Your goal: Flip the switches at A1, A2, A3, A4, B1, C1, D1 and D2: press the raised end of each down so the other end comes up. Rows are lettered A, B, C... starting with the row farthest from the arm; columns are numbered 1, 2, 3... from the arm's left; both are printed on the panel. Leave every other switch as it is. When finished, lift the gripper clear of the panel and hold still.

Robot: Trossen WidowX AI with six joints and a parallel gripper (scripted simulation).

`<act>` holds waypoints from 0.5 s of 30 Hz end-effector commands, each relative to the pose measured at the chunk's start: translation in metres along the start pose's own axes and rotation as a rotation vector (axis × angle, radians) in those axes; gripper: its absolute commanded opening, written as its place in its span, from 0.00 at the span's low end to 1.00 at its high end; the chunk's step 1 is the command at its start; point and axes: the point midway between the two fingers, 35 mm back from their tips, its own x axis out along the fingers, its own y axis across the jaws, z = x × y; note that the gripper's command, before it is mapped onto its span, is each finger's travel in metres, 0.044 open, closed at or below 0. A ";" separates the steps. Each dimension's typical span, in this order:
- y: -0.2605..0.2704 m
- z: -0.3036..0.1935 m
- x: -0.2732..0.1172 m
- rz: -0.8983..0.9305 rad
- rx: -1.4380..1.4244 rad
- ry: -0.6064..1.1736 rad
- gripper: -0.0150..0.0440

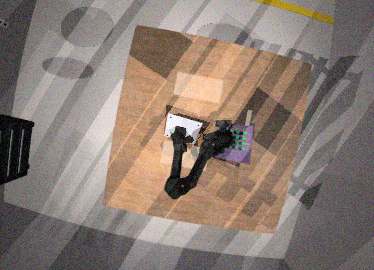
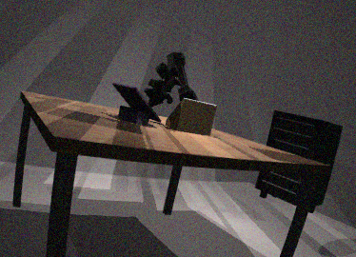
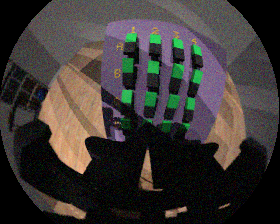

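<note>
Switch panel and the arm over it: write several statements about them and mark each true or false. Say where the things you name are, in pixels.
1. The panel [image 1: 246,156] [image 3: 214,102] is purple. True.
2. The column numbers on the panel are printed in green. False: they are yellow-orange; green is on the switches.
3. In the wrist view, row A lies farther from the gripper [image 3: 147,131] than row B. True.
4. The panel has six columns of switches. False: it has four.
5. The gripper's fingers stand wide open. False: they are shut, with nothing held.
6. A black slatted unit [image 1: 14,150] [image 2: 305,138] stands off the wooden table [image 1: 145,190] [image 2: 190,154]. True.
</note>
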 end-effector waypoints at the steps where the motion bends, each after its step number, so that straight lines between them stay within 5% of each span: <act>1: 0.001 0.000 0.001 0.004 -0.003 0.001 0.25; 15: 0.001 -0.003 -0.064 0.008 -0.004 -0.023 0.25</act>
